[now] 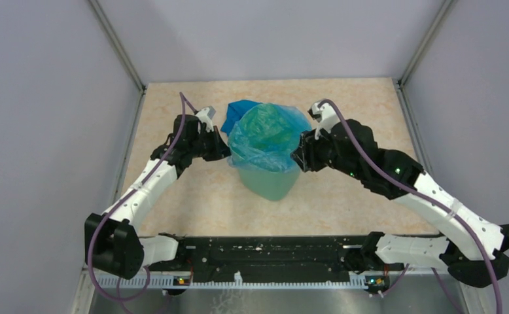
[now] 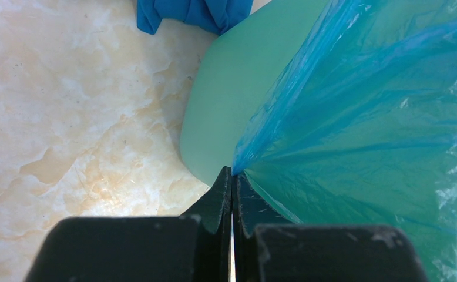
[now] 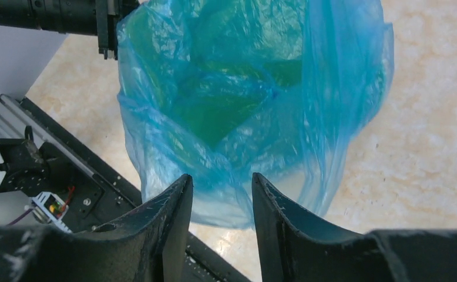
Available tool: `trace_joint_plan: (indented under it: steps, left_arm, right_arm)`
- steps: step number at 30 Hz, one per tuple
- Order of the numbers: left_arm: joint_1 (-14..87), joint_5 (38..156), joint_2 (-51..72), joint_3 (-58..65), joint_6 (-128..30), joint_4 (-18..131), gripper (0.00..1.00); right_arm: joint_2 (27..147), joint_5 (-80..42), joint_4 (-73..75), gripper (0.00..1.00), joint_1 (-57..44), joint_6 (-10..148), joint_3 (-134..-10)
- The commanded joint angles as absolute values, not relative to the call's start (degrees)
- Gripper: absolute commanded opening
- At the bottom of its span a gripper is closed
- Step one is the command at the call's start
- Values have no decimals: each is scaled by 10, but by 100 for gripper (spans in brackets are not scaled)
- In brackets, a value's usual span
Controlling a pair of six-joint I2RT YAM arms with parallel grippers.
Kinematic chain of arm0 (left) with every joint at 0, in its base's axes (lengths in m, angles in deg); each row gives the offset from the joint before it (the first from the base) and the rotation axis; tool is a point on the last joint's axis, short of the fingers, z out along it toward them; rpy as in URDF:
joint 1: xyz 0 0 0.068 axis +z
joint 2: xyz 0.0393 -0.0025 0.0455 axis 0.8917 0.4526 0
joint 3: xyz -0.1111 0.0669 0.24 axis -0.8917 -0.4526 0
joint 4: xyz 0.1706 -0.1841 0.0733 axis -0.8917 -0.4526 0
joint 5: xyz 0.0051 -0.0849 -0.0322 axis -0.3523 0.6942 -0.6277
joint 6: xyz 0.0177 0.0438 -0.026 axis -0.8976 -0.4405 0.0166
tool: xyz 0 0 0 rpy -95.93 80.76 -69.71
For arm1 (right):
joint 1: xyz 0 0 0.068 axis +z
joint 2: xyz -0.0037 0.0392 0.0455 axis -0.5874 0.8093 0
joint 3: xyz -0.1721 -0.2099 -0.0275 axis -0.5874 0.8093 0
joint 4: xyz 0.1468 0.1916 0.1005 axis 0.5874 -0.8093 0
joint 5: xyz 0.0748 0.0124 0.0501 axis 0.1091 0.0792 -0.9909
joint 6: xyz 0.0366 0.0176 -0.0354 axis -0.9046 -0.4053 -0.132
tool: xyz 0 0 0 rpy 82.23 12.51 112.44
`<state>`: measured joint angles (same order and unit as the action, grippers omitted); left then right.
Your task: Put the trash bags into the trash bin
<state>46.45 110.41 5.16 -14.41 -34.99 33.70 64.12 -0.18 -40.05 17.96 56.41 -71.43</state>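
Your left hand [image 2: 232, 174] is pinched fully shut on an edge of the trash bag [image 2: 367, 111], which drapes over the trash bin [image 2: 226, 94] at mid-counter [image 1: 350, 203]. Your right hand [image 3: 221, 183] stands half open at the opposite rim, with film showing in the gap but nothing clamped. Pull left too hard and the thin film may tear or the bin may tip. The unheld side could slip off the rim.
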Motion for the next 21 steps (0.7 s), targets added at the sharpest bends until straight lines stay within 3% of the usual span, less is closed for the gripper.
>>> trace_joint_plan:
  steps: [1, 15, 18, 21]
  left_arm:
    - [465, 1108, 55, -123, -364, 349, 0]
    - [465, 1113, 60, -115, -366, 345, 0]
    - [465, 1115, 62, -114, -364, 346, 0]
    - [465, 1113, 60, -114, -364, 345, 0]
  right_arm:
    - [682, -7, -395, 42, 180, 615, -777]
    - [737, -91, -410, 58, 170, 675, -794]
    - [739, -107, -408, 58, 163, 677, -789]
    - [736, -112, -410, 50, 162, 675, -789]
